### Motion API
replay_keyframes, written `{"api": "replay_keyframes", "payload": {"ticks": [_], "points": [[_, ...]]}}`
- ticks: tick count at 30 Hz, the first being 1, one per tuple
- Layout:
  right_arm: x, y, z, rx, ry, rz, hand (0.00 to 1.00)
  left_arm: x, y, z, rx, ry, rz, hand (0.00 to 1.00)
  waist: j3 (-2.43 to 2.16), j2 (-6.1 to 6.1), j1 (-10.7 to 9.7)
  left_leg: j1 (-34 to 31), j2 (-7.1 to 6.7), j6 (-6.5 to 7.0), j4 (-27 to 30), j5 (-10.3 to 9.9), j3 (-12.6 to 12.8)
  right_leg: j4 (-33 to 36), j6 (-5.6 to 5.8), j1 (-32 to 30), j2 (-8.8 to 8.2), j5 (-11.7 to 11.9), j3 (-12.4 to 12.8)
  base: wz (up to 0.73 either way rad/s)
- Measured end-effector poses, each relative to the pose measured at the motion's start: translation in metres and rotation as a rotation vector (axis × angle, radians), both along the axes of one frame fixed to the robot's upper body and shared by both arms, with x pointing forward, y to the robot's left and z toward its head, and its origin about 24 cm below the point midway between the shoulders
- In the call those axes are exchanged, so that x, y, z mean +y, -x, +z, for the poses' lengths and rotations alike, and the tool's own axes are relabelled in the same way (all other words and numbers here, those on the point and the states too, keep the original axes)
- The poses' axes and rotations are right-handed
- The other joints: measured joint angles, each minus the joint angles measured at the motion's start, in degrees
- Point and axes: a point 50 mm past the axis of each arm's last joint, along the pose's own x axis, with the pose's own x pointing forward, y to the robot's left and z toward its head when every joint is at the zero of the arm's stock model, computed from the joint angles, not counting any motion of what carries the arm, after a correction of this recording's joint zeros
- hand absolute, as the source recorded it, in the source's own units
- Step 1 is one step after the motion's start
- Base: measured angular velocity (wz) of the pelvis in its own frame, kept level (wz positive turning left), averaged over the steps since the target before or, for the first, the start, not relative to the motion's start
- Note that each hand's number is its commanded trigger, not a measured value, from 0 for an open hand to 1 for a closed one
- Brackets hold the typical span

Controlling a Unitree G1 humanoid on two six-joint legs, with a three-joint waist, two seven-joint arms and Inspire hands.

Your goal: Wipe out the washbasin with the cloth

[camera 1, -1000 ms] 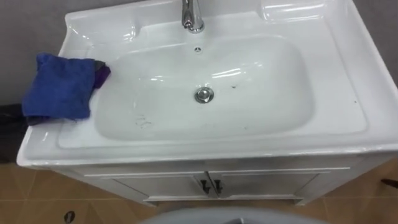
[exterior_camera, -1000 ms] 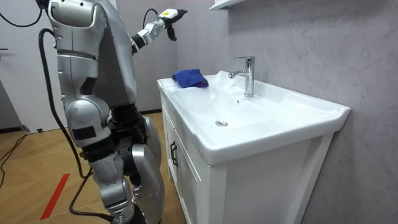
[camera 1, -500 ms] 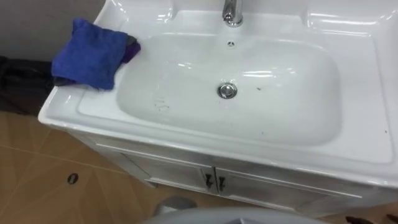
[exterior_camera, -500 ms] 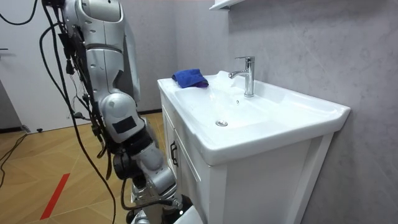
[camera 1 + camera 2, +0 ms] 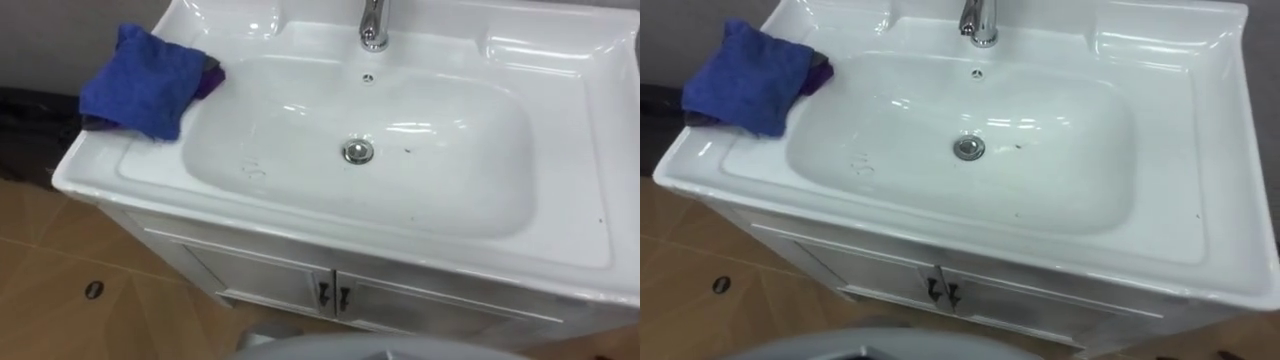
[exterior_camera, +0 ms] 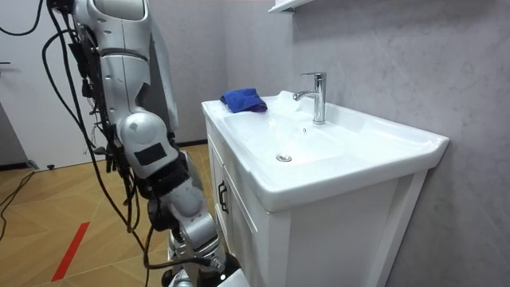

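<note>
- The robot stands on the wooden floor point(image 5: 50, 310) close before the white cabinet point(image 5: 250, 272), at the room view's left of it, its trunk leaning back away from the washstand
- The cabinet carries the basin point(image 5: 455, 195), a wide white bowl with rounded corners set into a flat white top; the grey wall point(image 6: 398, 72) runs behind it
- The bowl's inside shows bright glints toward the back, a few dark specks point(image 5: 407, 151) just right of the middle and faint marks on its lower left slope
- A blue cloth point(image 5: 140, 85) lies crumpled on the top's back left corner, outside the bowl and touching its rim; a darker purple fold point(image 5: 208, 76) peeps out from under its right edge
- The chrome tap point(image 5: 373, 26) stands upright at the middle of the back ledge, well apart from the cloth
- Two small dark handles point(image 5: 333, 295) sit side by side where the cabinet doors meet
- The round metal drain point(image 5: 357, 152) sits at the bowl's middle, with the small overflow hole point(image 5: 368, 78) above it on the back wall
- Whether the robot's hands are apart, together or clamped on anything I cannot tell; the cloth lies free, with nothing touching it
</note>
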Motion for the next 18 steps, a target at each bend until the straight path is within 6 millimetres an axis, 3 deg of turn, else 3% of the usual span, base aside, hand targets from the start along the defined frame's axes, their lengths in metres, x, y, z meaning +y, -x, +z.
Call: {"api": "replay_keyframes", "payload": {"ticks": [9,18], "points": [[0.008,0.021,-0.005,0.048,-0.036,-0.075,0.00,-0.015,0.009,-0.009,0.017,0.098,0.066,0.00,-0.06,-0.39,-3.9,1.1,-0.05,0.24,-2.1,0.5,2.5,-0.2,0.28,-0.9,-0.10,-0.1,2.2,-0.12],[0.013,0.040,-0.007,0.131,-0.076,-0.108,0.00,-0.018,-0.008,-0.015,-0.048,0.165,0.128,0.00,-0.10,-0.31,-5.5,2.2,0.05,0.27,-3.7,0.5,5.0,-1.2,0.58,-0.8,0.07,0.1,3.5,-0.09]]}}
